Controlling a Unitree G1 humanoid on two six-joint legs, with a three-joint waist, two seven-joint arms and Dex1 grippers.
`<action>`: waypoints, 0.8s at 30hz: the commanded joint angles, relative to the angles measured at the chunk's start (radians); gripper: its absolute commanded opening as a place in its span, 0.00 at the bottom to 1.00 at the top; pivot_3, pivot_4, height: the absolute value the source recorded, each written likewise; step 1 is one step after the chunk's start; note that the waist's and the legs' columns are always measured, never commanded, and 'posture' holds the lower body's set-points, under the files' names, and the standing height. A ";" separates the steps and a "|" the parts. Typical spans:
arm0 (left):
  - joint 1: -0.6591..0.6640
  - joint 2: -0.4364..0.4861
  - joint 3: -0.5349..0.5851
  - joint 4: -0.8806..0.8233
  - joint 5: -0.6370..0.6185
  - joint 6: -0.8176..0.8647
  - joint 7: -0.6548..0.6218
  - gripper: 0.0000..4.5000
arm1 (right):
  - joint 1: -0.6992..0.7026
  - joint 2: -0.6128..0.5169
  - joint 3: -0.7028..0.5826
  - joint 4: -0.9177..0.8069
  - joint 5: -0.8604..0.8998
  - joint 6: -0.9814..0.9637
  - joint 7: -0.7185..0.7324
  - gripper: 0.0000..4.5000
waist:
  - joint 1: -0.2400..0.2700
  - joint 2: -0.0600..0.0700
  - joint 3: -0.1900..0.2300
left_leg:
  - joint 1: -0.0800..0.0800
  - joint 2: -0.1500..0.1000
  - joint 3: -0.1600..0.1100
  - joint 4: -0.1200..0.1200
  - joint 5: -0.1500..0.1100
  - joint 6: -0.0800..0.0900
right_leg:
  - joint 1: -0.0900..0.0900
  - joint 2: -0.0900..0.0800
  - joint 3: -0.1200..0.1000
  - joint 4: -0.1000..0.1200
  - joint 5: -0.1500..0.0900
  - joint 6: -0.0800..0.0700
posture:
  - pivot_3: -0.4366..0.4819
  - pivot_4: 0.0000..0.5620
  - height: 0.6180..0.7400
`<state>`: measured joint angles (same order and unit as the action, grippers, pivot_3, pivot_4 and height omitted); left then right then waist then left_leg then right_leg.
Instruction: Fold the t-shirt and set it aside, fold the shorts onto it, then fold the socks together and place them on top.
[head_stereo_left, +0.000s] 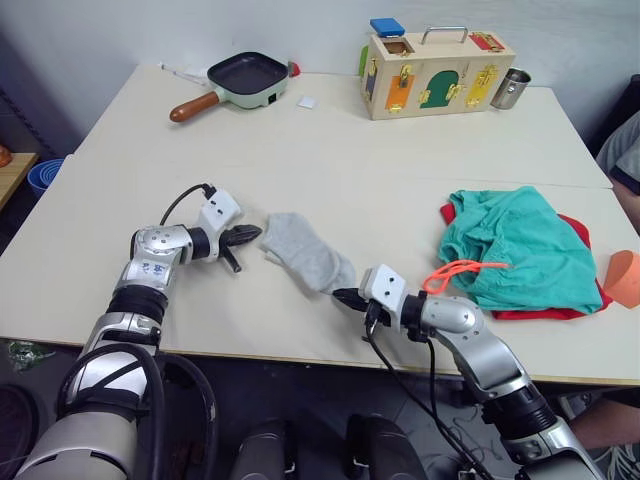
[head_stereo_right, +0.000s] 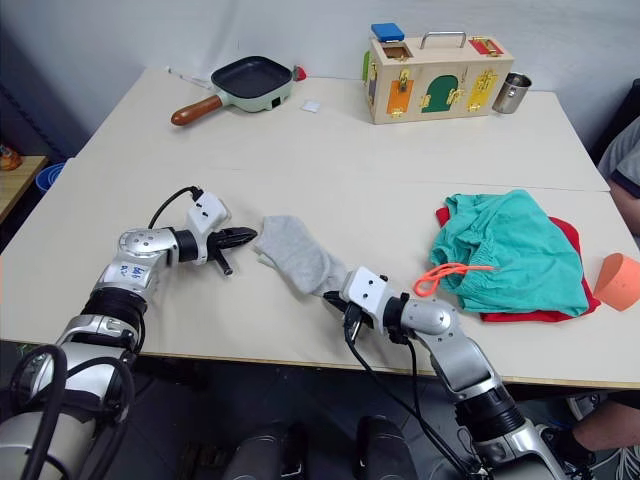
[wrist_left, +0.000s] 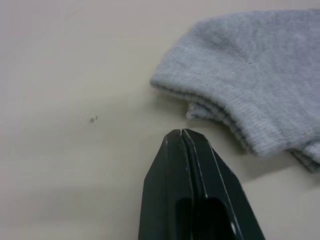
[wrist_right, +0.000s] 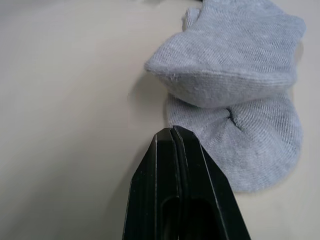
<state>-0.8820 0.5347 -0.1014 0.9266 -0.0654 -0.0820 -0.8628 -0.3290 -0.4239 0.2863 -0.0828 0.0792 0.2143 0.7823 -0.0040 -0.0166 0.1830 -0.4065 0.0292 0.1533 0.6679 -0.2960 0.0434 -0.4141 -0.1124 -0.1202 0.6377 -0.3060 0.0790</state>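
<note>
Both arms reach low over the bench (head_stereo_left: 300, 150) and point at each other from either end of the socks (head_stereo_left: 308, 255). The left tool (head_stereo_left: 248, 236) is pinched tight with nothing in it, its tip just beside one end of the socks. The right tool (head_stereo_left: 345, 296) is also pinched tight and empty, at the other end. The grey socks lie flat, one on the other. The teal shorts (head_stereo_left: 520, 245) sit crumpled on the red t-shirt (head_stereo_left: 575, 232), well off to the right.

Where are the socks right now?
The socks lie on the table's near middle, between the shut left gripper and right gripper, left of the shorts.
</note>
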 joint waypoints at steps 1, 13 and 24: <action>0.012 -0.005 0.000 -0.040 0.003 0.003 -0.064 0.01 | -0.017 -0.004 -0.027 -0.003 -0.003 -0.025 -0.009 0.00 | 0.000 0.000 0.000 | 0.000 0.000 0.000 0.000 0.000 0.000 | 0.000 0.000 0.000 0.000 0.000 0.000 | 0.48 0.27 1.00; 0.232 -0.001 0.019 -0.453 -0.046 0.148 -0.130 0.01 | -0.056 -0.027 -0.053 0.083 -0.016 -0.063 0.013 0.00 | -0.002 0.000 0.000 | 0.001 0.000 -0.001 0.002 0.000 0.000 | 0.001 0.000 0.007 0.002 0.000 0.000 | 0.48 0.27 1.00; 0.395 0.121 0.193 -0.760 -0.262 0.546 -0.145 0.13 | -0.029 -0.172 -0.175 -0.011 0.261 0.084 0.288 0.08 | -0.008 0.000 0.000 | 0.001 0.001 -0.002 0.001 0.000 0.000 | 0.002 -0.001 0.008 0.002 0.000 0.000 | 0.48 0.27 1.00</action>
<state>-0.4857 0.6375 0.0375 0.2507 -0.2475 0.3596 -0.9978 -0.3633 -0.5753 0.1463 -0.0371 0.2637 0.2374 1.0155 -0.0125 -0.0165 0.1830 -0.4053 0.0300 0.1500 0.6689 -0.2960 0.0434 -0.4121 -0.1134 -0.1121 0.6393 -0.3060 0.0789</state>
